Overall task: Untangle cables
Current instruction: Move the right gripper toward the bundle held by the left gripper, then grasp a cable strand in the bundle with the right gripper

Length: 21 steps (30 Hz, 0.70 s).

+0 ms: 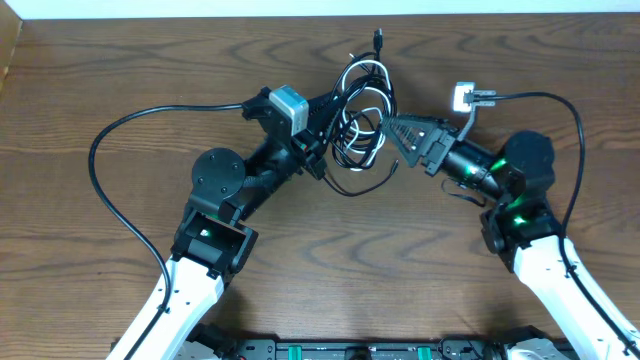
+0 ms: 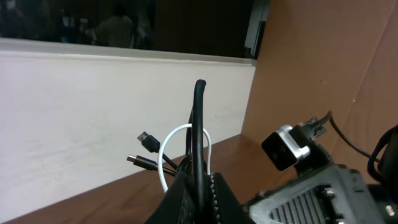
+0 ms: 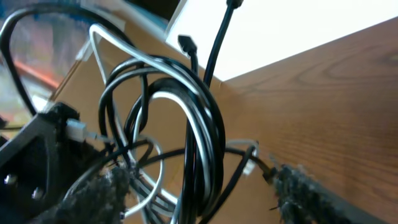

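The cables [image 1: 358, 122] hang in a looped tangle, black cords wound with one white, in the air above the tabletop [image 1: 120, 70]. At the tangle's left edge the left jaws are pinched tight on a black strand, the pinch cut off below the wrist view. On its right, the right jaws stand wide apart, loops between the blurred pads [image 3: 102, 193]; I can't tell if they touch.

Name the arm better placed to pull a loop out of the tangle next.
Right, probably: the right pincer stands open around the cables, while the left pincer is shut on them as anchor.
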### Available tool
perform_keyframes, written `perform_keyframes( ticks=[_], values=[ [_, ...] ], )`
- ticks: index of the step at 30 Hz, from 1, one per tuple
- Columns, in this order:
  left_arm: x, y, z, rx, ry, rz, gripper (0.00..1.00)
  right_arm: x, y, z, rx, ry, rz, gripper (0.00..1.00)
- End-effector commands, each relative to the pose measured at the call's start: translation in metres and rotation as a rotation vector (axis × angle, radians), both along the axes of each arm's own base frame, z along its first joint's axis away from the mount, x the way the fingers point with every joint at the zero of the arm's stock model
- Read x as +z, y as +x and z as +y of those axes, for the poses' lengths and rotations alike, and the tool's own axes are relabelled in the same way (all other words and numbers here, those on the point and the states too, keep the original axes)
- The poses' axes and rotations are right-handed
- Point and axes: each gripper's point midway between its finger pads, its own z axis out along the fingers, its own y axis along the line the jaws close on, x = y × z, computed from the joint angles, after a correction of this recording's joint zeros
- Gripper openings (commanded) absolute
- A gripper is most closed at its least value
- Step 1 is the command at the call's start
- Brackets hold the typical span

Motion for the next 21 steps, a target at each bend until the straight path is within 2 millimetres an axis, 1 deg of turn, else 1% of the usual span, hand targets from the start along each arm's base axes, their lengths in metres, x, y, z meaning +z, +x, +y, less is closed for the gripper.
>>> perform_keyframes(
  ticks=[1, 4, 6, 7, 11, 15, 21],
  values=[
    [0.018, -0.003, 0.003, 0.001, -0.068, 0.004, 0.07, 0.007, 0.008, 0.002, -0.072, -0.004, -0.028, 0.63],
    [0.017, -0.003, 0.003, -0.001, -0.074, 0.013, 0.08, 0.007, 0.009, 0.003, -0.079, -0.004, -0.027, 0.40],
    [0.016, -0.003, 0.003, -0.001, -0.073, 0.015, 0.07, 0.007, 0.009, 0.002, -0.082, -0.004, -0.027, 0.33],
    [0.016, -0.002, 0.003, -0.001, -0.073, 0.016, 0.08, 0.007, 0.009, 0.002, -0.082, -0.004, -0.027, 0.26],
    [0.012, -0.001, 0.000, -0.014, -0.077, 0.036, 0.08, 0.007, 0.010, 0.002, -0.085, -0.004, -0.026, 0.10],
    [0.005, 0.003, -0.002, -0.013, -0.070, 0.055, 0.08, 0.007, 0.010, 0.002, -0.085, -0.004, -0.026, 0.02],
    [-0.001, 0.008, -0.004, -0.014, -0.074, 0.082, 0.08, 0.007, 0.010, 0.002, -0.085, -0.005, -0.027, 0.01]
  ],
)
